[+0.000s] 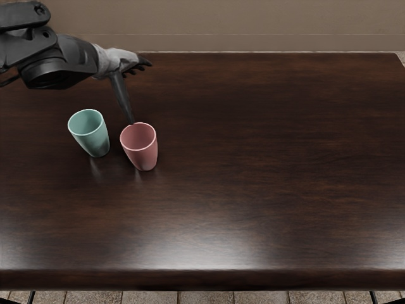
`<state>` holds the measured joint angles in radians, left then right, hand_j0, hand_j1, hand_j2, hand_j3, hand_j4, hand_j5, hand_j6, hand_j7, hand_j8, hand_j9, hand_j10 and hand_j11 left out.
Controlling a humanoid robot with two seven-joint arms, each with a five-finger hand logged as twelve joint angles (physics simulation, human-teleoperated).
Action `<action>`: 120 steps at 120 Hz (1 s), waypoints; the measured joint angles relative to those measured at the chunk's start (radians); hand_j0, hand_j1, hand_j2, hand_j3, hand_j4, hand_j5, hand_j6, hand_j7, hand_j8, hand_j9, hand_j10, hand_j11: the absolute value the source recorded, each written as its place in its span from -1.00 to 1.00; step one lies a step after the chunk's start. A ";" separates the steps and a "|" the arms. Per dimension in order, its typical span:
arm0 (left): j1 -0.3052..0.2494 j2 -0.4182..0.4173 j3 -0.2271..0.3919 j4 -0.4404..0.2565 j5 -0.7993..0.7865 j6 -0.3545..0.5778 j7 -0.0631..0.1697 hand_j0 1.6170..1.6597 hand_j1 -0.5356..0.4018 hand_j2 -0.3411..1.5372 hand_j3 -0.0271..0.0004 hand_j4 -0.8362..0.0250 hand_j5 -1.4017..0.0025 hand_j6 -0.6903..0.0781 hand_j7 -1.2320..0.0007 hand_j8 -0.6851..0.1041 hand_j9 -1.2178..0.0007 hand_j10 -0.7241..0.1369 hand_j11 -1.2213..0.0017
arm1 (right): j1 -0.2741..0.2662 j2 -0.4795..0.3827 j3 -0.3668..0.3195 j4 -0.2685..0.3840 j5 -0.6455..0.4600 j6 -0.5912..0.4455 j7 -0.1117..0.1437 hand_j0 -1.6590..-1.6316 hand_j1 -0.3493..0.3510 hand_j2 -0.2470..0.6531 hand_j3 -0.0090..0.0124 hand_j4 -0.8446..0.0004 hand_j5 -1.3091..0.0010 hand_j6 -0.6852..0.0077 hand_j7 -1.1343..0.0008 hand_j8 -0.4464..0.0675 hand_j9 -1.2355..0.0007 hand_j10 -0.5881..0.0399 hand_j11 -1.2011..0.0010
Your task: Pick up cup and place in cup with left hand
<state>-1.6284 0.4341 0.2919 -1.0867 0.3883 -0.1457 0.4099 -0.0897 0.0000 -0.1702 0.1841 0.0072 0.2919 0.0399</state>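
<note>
Left hand spreads open, empty, one fingertip by the pink cup.

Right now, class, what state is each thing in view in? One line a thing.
Green cup: upright, separate from the other cup.
Pink cup: upright, mouth uncovered.
Left hand: open, holding nothing, one digit pointing down towards the pink cup's rim; contact unclear.
Table: bearing both cups.

- Dark wood table is spreading out wide, a pale shine glowing near its closest edge.
- Brown wall is standing behind it.
- Tiled floor is peeking out below.
</note>
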 joint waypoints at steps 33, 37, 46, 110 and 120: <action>-0.046 0.032 0.107 -0.328 0.052 0.167 0.003 0.92 0.79 -0.63 0.97 0.85 0.92 0.69 0.92 0.63 0.92 0.59 0.91 | 0.000 0.000 0.000 0.000 0.000 0.000 0.000 -0.93 -0.96 -0.46 -0.16 0.97 0.98 0.95 0.97 0.69 0.97 0.84 0.97; -0.045 0.032 0.113 -0.344 0.059 0.176 0.003 0.92 0.77 -0.63 0.97 0.83 0.91 0.67 0.90 0.61 0.90 0.57 0.90 | 0.000 0.000 0.000 0.000 0.000 0.000 0.000 -0.93 -0.96 -0.46 -0.16 0.97 0.98 0.95 0.97 0.69 0.97 0.84 0.97; -0.044 0.026 0.134 -0.366 0.083 0.236 0.004 0.92 0.71 -0.62 0.97 0.78 0.87 0.61 0.85 0.55 0.85 0.52 0.85 | 0.000 0.000 0.000 0.000 0.000 0.001 0.000 -0.93 -0.96 -0.46 -0.16 0.97 0.98 0.95 0.97 0.69 0.97 0.84 0.97; -0.017 0.021 0.189 -0.428 0.190 0.401 0.007 0.92 0.05 -0.54 0.97 0.26 0.44 0.02 0.37 -0.02 0.36 -0.01 0.36 | 0.000 0.000 0.000 0.000 0.000 0.000 0.000 -0.93 -0.96 -0.46 -0.16 0.97 0.98 0.95 0.97 0.69 0.97 0.84 0.97; -0.022 0.026 0.189 -0.436 0.191 0.399 0.007 0.92 -0.05 -0.53 0.97 0.16 0.36 -0.08 0.28 -0.12 0.27 -0.10 0.27 | 0.000 0.000 0.000 0.000 0.000 0.000 0.000 -0.93 -0.96 -0.46 -0.16 0.97 0.98 0.95 0.97 0.69 0.97 0.84 0.97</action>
<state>-1.6508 0.4599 0.4814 -1.5229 0.5793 0.2537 0.4171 -0.0898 0.0000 -0.1701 0.1841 0.0074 0.2922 0.0399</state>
